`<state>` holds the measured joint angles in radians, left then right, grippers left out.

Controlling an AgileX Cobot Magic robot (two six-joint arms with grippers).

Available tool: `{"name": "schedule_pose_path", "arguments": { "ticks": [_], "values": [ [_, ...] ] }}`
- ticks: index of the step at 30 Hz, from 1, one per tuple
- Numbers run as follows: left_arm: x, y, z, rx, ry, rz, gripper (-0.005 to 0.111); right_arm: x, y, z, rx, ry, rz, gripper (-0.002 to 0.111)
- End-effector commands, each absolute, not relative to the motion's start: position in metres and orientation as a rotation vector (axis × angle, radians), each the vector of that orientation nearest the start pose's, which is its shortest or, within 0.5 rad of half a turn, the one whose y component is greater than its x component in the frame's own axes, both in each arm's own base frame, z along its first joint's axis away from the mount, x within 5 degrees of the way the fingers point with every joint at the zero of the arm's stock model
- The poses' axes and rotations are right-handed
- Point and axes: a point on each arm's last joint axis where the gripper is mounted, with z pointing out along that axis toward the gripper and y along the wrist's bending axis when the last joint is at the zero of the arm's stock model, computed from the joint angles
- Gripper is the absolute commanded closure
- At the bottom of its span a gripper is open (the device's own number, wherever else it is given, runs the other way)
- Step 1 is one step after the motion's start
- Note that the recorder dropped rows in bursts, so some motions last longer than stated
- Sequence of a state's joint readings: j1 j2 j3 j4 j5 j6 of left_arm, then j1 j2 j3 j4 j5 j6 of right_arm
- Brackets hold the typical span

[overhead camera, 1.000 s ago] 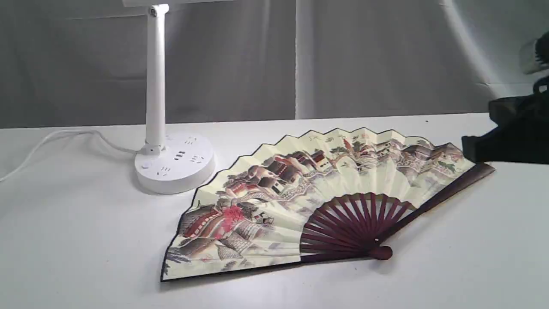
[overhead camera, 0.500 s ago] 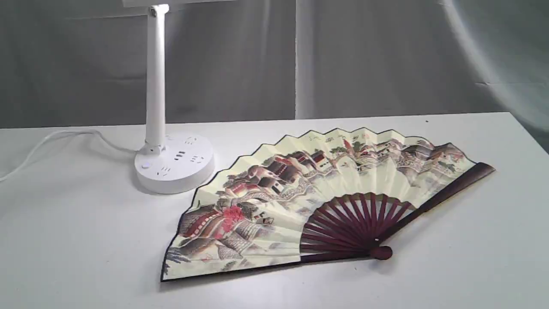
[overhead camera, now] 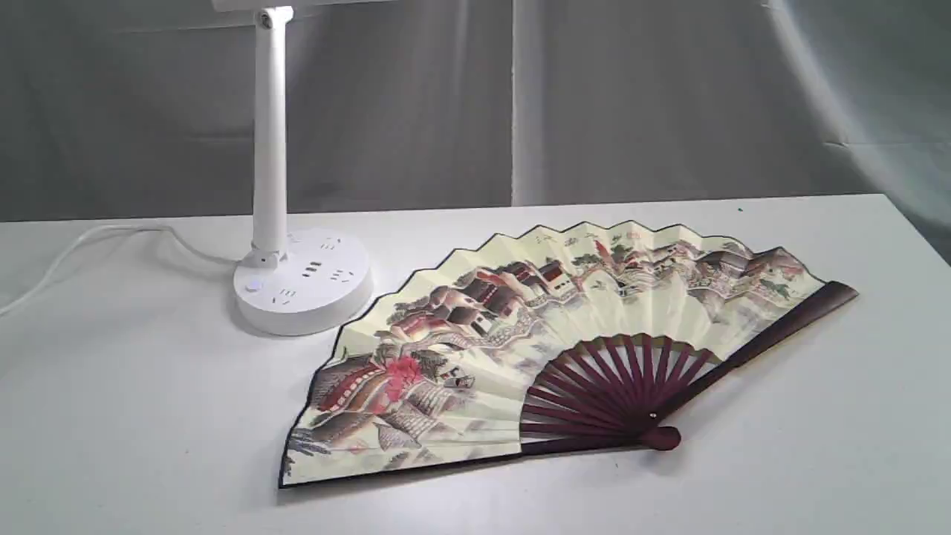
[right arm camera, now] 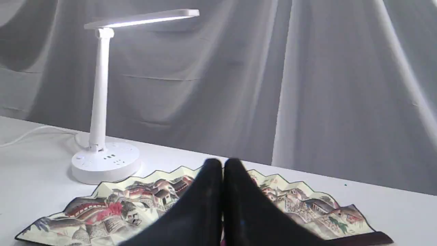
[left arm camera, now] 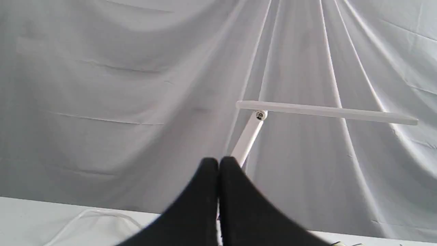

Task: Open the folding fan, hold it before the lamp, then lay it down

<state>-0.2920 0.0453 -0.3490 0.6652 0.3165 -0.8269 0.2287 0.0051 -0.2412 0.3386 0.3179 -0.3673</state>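
The folding fan [overhead camera: 520,349] lies spread wide open and flat on the white table [overhead camera: 126,416], painted leaf up, maroon ribs and pivot toward the front; it also shows in the right wrist view as the fan [right arm camera: 119,208]. The white lamp [overhead camera: 271,148] stands at the fan's left, its round socket base [overhead camera: 304,286] just beside the leaf's edge. No gripper appears in the exterior view. My left gripper [left arm camera: 218,164] is shut, empty, raised and facing the lamp [left arm camera: 324,111]. My right gripper [right arm camera: 222,165] is shut, empty, raised in front of the fan, short of it.
The lamp's white cord [overhead camera: 89,241] runs off to the left across the table. A grey cloth backdrop [overhead camera: 669,96] hangs behind the table's far edge. The lamp head [right arm camera: 143,18] is lit.
One second ago the right arm's dark gripper hung over the fan's right guard stick at the frame's edge. It has since withdrawn out of the exterior view. The fan has stayed put.
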Motion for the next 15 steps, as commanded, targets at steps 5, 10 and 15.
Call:
{"name": "schedule_pose_path", "arguments": {
  "ticks": [5, 10, 15],
  "values": [
    [0.034, 0.008, 0.301, -0.082, 1.432, -0.26, 0.107, 0.036, 0.018, 0.263, -0.306, 1.539, 0.217, 0.108],
    [0.034, 0.008, 0.301, -0.082, 1.432, -0.26, 0.107, 0.038, 0.013, 0.268, -0.363, 1.453, 0.052, 0.108],
    [0.034, 0.008, 0.301, -0.082, 1.432, -0.26, 0.107, 0.047, 0.011, 0.251, -0.42, 1.347, -0.115, 0.108]
  ]
}}
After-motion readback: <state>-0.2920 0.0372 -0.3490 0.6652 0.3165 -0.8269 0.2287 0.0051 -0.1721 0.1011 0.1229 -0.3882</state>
